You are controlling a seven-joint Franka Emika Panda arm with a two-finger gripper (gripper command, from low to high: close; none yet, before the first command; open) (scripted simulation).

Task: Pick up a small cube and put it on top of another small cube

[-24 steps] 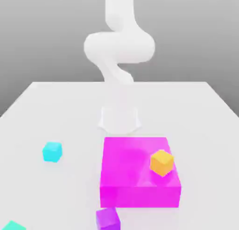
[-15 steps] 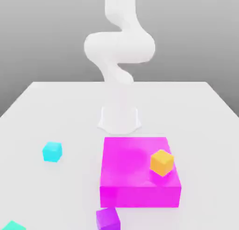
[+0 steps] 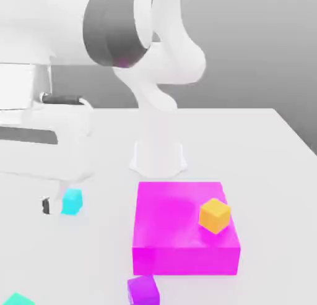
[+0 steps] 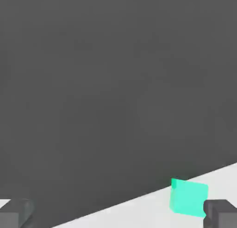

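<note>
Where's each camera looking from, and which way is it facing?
Hand view: mounted on the hand, looking out past its two open fingers to the teal-green cube near the border between the pale table and a dark area.
Exterior view: off the arm, across the table from the robot's base, facing it and looking somewhat down; the arm's links and the hand show, the hand at the exterior view's left.
Shared: the teal-green cube, part of the table and the hand's fingers.

Teal-green cube (image 4: 189,198) on white surface (image 4: 125,212), near one fingertip (image 4: 221,214).
</note>
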